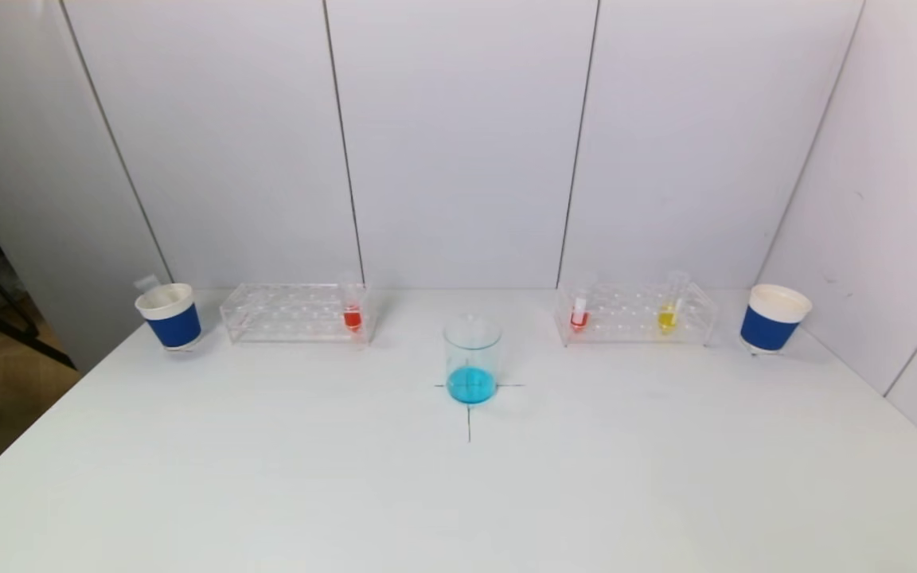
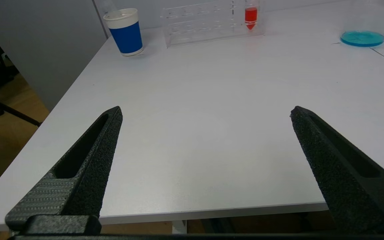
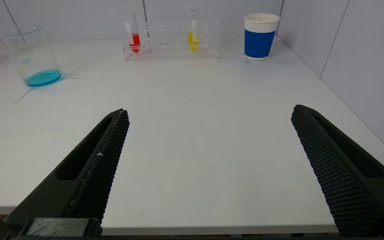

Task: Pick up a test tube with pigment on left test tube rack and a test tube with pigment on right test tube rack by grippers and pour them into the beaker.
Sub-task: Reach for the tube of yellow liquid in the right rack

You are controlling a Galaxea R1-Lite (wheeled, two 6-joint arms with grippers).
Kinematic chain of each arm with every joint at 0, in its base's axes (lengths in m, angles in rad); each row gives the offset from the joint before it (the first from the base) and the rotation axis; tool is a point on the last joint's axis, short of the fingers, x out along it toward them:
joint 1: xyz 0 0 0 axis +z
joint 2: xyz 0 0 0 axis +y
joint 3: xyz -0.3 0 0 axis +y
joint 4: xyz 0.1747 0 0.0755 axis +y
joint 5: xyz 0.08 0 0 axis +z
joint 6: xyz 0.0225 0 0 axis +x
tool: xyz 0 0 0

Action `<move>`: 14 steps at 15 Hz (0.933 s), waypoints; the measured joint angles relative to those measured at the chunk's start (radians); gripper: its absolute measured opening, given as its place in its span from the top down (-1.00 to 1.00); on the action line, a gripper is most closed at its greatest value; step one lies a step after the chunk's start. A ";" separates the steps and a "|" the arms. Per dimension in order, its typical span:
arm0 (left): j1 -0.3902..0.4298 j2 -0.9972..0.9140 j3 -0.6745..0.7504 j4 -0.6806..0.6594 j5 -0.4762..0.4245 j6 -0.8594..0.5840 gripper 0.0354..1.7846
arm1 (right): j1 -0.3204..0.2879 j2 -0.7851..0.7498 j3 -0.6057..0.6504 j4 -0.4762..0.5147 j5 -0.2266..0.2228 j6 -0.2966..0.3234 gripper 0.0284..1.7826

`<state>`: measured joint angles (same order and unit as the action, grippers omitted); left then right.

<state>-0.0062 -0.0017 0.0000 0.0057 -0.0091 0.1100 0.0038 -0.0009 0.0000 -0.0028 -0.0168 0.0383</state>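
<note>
Hands first, nearest of all: the left hand [image 2: 205, 111] hangs at the near left edge of the white surface [image 1: 458, 493], fingers spread wide and holding nothing, and the right hand [image 3: 208, 111] does the same at the near right edge, also spread wide and bare. Neither shows in the head view.

Further in, at the centre, the beaker [image 1: 472, 360] stands upright on a black cross mark [image 1: 469, 414], a shallow layer of blue liquid in its base.

Beyond it, close to the back wall, the left test tube rack [image 1: 295, 312] sits to the left, one red tube [image 1: 353, 306] upright at its right end. The right test tube rack [image 1: 635, 313] sits to the right, carrying a second red tube [image 1: 579, 310] at its left end and a yellow tube [image 1: 669, 310] right of the rack's middle.

Out at the far corners, a left blue cup [image 1: 169, 316] stands just beside the left rack's outer end, and a right blue cup [image 1: 774, 317] just beside the right rack's outer end.
</note>
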 joint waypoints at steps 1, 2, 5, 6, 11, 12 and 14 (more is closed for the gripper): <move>0.000 0.000 0.000 0.000 0.000 0.000 -0.98 | 0.000 0.000 0.000 0.000 0.000 0.000 -0.99; 0.000 0.000 0.000 0.000 0.000 0.000 -0.98 | 0.000 0.000 0.000 0.000 0.000 0.000 -0.99; 0.000 0.000 0.000 0.000 0.000 0.000 -0.98 | 0.000 0.000 0.000 -0.004 -0.001 -0.011 -0.99; 0.000 0.000 0.000 0.000 0.000 0.000 -0.98 | 0.000 0.000 -0.004 -0.006 0.000 -0.014 -0.99; 0.000 0.001 0.000 0.000 0.000 0.000 -0.98 | 0.001 0.042 -0.185 0.033 0.031 -0.029 -0.99; 0.000 0.001 0.000 0.000 0.000 0.000 -0.98 | 0.003 0.079 -0.236 0.032 0.032 -0.031 -0.99; 0.000 0.001 0.000 0.000 0.000 0.000 -0.98 | 0.010 0.172 -0.326 0.021 0.033 -0.031 -0.99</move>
<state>-0.0057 -0.0009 0.0000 0.0062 -0.0091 0.1100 0.0143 0.1711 -0.3262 0.0181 0.0164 0.0070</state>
